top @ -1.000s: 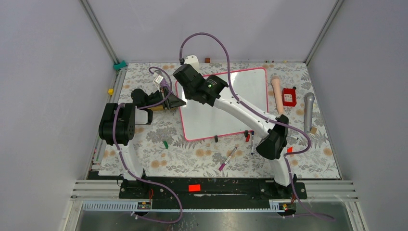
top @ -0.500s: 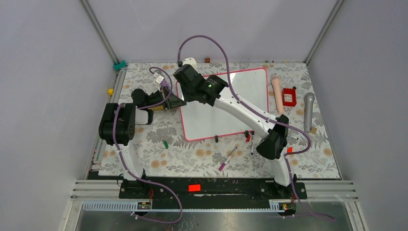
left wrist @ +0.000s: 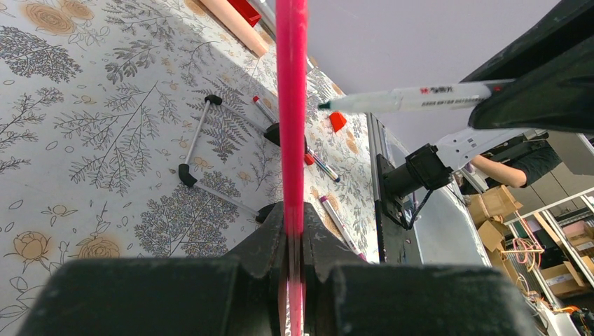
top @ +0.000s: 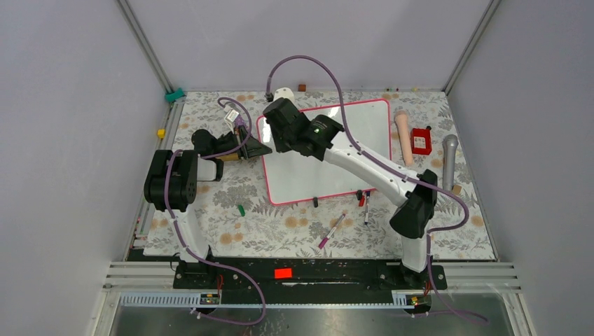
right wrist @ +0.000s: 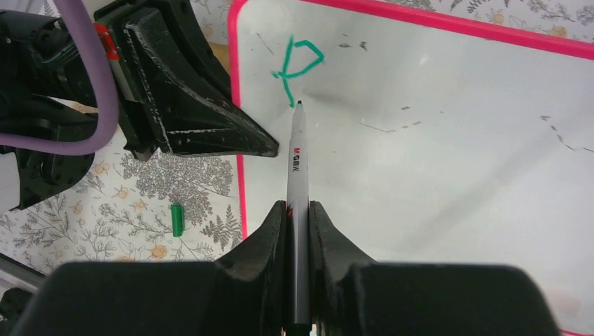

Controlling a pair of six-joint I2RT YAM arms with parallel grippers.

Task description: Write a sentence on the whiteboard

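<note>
We've got the right gripper [right wrist: 298, 210] pinching a marker [right wrist: 295, 150], tip right by a green scribble [right wrist: 300, 63] in the upper left of the whiteboard [right wrist: 434, 140]. Meanwhile the left gripper [left wrist: 294, 227] is clamped on its pink frame.

This is a robotics lab: grey panels [top: 66, 91] on aluminium posts [top: 143, 45] enclose the table [top: 280, 227], and cardboard boxes [left wrist: 494, 204] show at lower right of the left wrist view.
</note>
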